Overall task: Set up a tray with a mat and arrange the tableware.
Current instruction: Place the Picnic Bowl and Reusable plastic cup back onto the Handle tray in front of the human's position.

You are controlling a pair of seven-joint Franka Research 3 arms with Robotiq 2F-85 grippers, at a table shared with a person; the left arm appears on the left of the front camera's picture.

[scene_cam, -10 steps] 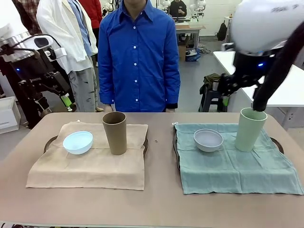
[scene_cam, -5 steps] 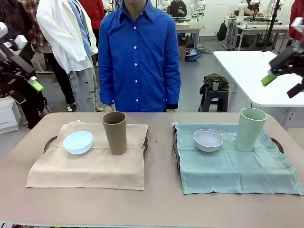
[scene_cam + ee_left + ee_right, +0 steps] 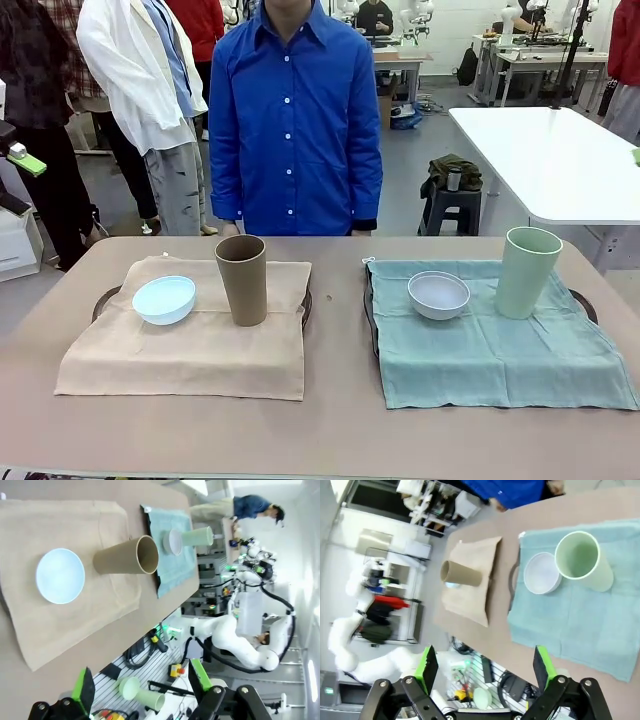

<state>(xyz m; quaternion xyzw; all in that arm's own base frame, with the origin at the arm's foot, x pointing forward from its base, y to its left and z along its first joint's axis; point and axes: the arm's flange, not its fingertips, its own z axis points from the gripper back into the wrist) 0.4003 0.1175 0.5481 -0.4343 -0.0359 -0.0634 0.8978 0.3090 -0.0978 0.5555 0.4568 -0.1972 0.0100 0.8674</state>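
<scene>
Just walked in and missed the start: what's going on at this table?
Nothing is being handled right now. Two place settings stand finished: a pale blue bowl and brown tumbler on the tan mat, a white bowl and green tumbler on the teal mat. Both grippers, left and right, hang open and empty above the table. A person stands at the far side.

Both trays lie mostly hidden under their mats: the tan mat (image 3: 190, 345) and green mat (image 3: 500, 335) leave only dark rims peeking out. The green mat's right corner runs off frame.
</scene>
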